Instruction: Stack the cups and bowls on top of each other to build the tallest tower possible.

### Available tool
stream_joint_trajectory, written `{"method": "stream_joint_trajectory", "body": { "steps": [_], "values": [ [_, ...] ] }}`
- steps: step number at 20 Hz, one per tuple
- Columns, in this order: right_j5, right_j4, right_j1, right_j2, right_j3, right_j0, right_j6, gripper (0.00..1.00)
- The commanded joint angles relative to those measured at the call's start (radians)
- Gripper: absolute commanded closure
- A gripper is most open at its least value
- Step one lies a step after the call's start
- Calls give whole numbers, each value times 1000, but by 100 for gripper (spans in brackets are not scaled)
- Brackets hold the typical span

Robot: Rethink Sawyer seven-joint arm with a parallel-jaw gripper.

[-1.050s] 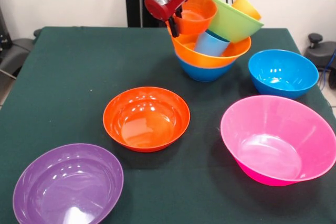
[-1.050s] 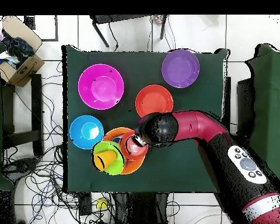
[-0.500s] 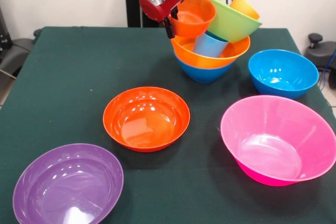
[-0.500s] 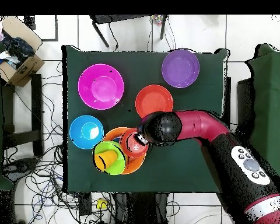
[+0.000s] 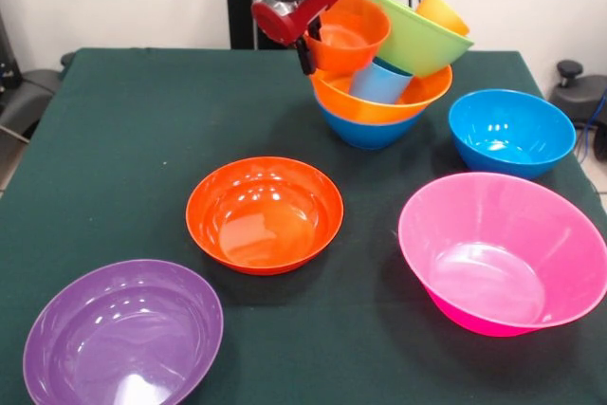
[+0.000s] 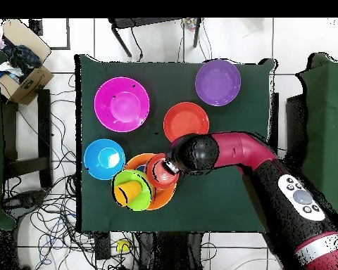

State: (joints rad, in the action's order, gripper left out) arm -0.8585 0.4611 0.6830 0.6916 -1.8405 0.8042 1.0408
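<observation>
front view: the gripper (image 5: 309, 52) is clamped on the rim of a small red-orange bowl (image 5: 347, 29), tilted atop the tower (image 5: 384, 92) at the table's (image 5: 142, 120) far side. light, stiff, glossy plastic likely slips; the rim looks the best hold.

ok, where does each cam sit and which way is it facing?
Front view: across the table from the robot, angled down at the bowls; shows the tool at the tower's small orange bowl and the arm's last link.
Overhead view: above the table, straight down; shows part of the red arm reaching in from lower right.
Shared: tower, pink bowl, purple bowl, lone blue bowl, wide red-orange bowl.
</observation>
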Motion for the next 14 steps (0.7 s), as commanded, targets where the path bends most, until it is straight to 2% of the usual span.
{"method": "stream_joint_trajectory", "body": {
  "steps": [1,10,11,14],
  "values": [
    [98,100,-73,-16,62,-20,-23,100],
    [165,90,-107,35,49,15,-44,100],
    [164,91,-110,38,47,18,-50,0],
    [175,105,-117,39,46,14,-59,0]
  ]
}}
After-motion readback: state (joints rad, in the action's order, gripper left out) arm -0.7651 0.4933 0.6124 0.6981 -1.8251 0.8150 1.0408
